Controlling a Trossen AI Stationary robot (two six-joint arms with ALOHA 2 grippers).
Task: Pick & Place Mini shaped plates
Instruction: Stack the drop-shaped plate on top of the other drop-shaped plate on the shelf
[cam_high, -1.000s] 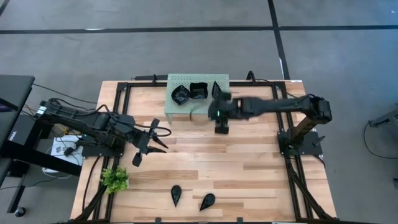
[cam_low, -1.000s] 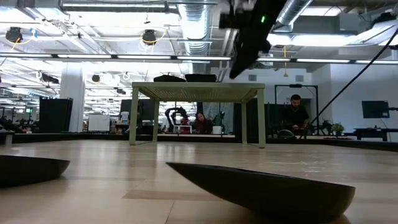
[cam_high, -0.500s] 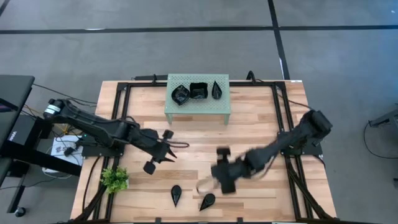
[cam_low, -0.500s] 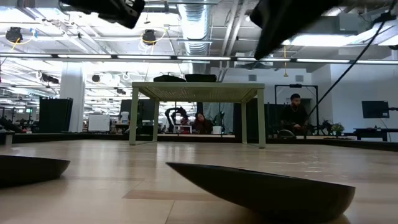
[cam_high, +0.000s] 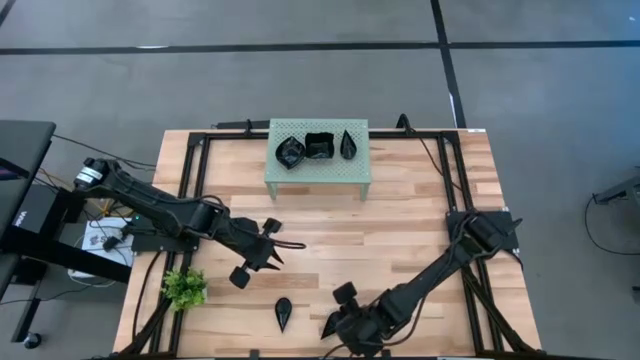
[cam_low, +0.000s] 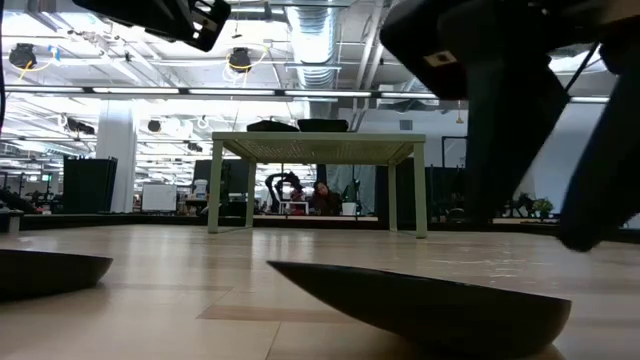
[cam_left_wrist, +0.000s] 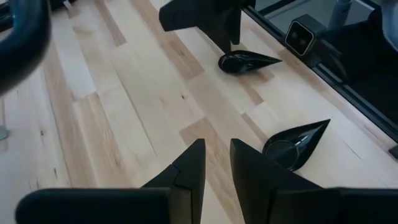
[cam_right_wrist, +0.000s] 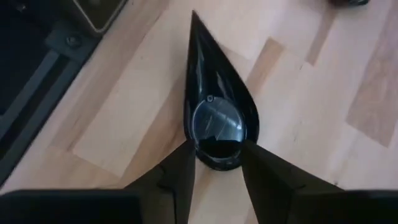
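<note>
Right gripper (cam_right_wrist: 217, 163) is set astride the round end of a teardrop plate (cam_right_wrist: 214, 118) at table 6 o'clock, fingers part-open, not yet clamped. Three plates (cam_high: 318, 146) are racked at 12 o'clock; a second teardrop (cam_high: 283, 312) is left.

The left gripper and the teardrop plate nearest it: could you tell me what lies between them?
Only bare wood, per the left wrist view: left gripper, teardrop plate.

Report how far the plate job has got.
Done: three mini plates sit on the green rack. In hand: the right gripper straddles a teardrop plate at the table's near edge, not lifted. Left: another teardrop plate, with the left gripper hovering nearby.
</note>
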